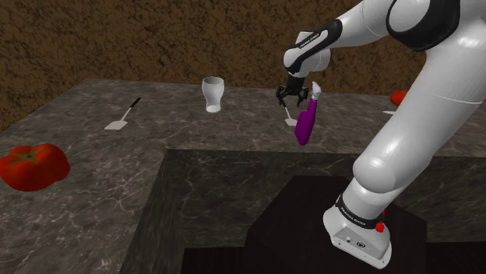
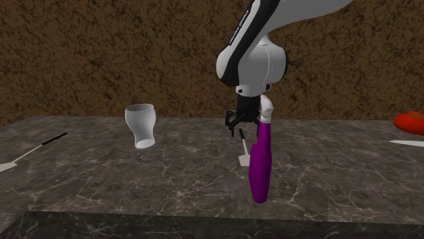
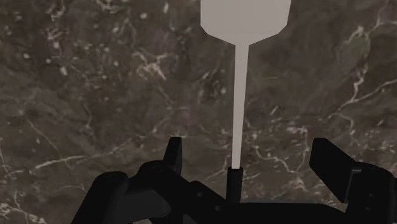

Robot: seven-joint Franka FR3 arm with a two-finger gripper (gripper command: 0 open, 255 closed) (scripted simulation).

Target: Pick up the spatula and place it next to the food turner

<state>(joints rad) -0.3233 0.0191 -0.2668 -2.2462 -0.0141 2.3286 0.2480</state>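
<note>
1. Brown, rough-textured wall (image 1: 117, 39) rises behind a dark, white-veined stone worktop (image 1: 93, 187) that carries everything we see.
2. We find the task's thing, a flat white-bladed spatula (image 3: 242, 95) with a thin white shaft and a short black handle, lying flat on the worktop directly under the white arm's (image 1: 420, 101) black two-finger tool (image 3: 249, 145).
3. In the wrist view the tool's fingers (image 3: 173, 153) stand wide apart. The spatula's black handle end lies between them, and neither finger touches it, so nothing is held.
4. From the shoulder view the tool (image 1: 293, 98) hangs just above the spatula (image 1: 290, 118), pointing down at the worktop. The second exterior view shows the same small gap between the tool (image 2: 242, 124) and the spatula (image 2: 243, 151).
5. A tall purple bottle with a white cap (image 2: 260, 166) stands just beside the spatula's blade, on the second exterior view's right.
6. The food turner (image 1: 123, 115), a white blade on a black handle, lies well apart from the spatula, towards the shoulder view's left.
7. A white footed cup (image 1: 213, 93) stands between the food turner and the spatula, nearer the wall.
8. A red, lobed tomato-like fruit (image 1: 33, 166) rests near the worktop's edge at the shoulder view's far left.
</note>
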